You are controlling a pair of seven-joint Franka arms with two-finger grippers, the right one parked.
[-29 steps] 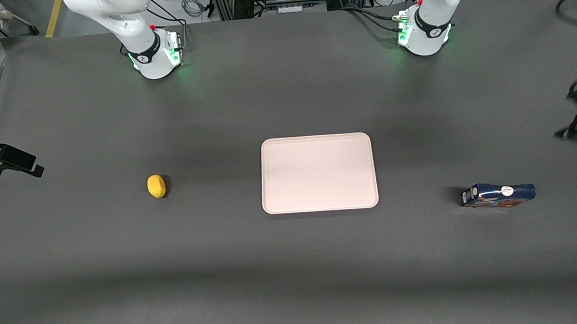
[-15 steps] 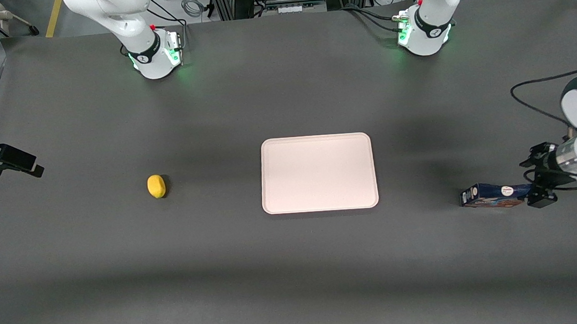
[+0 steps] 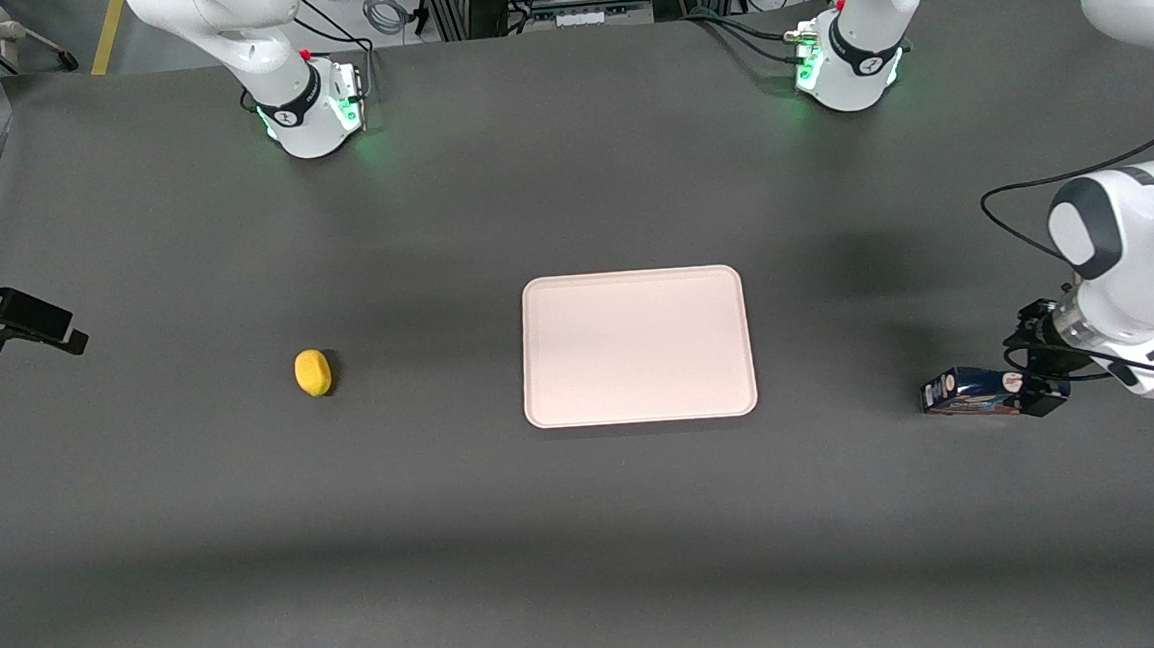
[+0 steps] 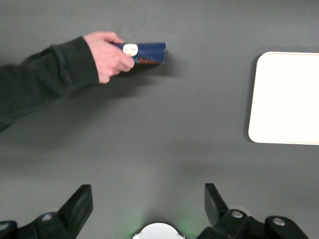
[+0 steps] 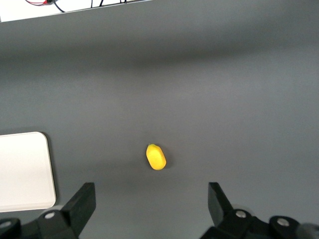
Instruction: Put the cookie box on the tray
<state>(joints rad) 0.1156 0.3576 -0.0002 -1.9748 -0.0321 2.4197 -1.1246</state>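
Note:
The cookie box (image 3: 972, 392), a narrow navy carton with a white oval logo, lies flat on the table toward the working arm's end. The pale pink tray (image 3: 636, 345) sits at the table's middle and holds nothing. In the front view my left gripper (image 3: 1036, 383) is low at the box's end that points away from the tray, covering that end. In the left wrist view the fingers (image 4: 82, 205) stand wide apart, my gripper (image 4: 148, 204) open over bare table. There a hand in a dark sleeve (image 4: 107, 56) holds the cookie box (image 4: 147, 53), with the tray (image 4: 286, 97) to one side.
A small yellow lemon-like object (image 3: 312, 371) lies toward the parked arm's end of the table, also seen as the yellow object (image 5: 156, 157) in the right wrist view. A black cable (image 3: 1017, 227) loops from the working arm above the table.
The left arm has swung in from the table's edge and come down, bringing its gripper to the cookie box's end. The box, tray and lemon have stayed put.

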